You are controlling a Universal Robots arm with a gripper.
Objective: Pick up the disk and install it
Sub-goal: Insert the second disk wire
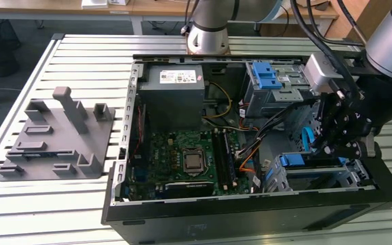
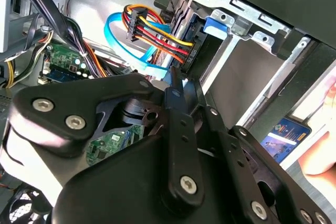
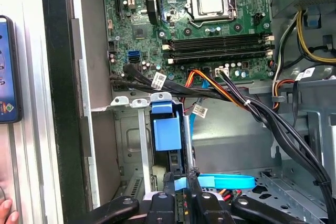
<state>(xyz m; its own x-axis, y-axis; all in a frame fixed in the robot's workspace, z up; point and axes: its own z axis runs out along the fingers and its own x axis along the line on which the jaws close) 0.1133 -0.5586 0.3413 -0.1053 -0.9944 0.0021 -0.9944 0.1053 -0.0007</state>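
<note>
Black steel computer case (image 1: 250, 217) lies open on its side on a slatted table (image 1: 80, 204), with the gripper (image 1: 341, 148) reaching into the drive cage (image 1: 318, 176) at the near corner. Judging by the frames, the installing step is in hand: the disk (image 3: 167, 140), seen edge-on by its blue carrier, sits in the cage slot directly ahead of the fingertips, and looks mostly pushed in. In the first wrist view the black fingers (image 3: 173, 182) stand close on either side of the carrier's rear edge, part open, though whether they are in contact with it cannot be made out. Seating the disk would call for a straight push along the slot, keeping clear of the cables. A light-blue data cable (image 3: 226, 181) runs just beside the fingers, and a red, orange and yellow power lead (image 2: 157, 38) sits plugged in just beyond them. How deep the disk sits is hidden by the cage wall. Beyond the case wall, a fingertip (image 3: 6, 214) shows at the edge.
</note>
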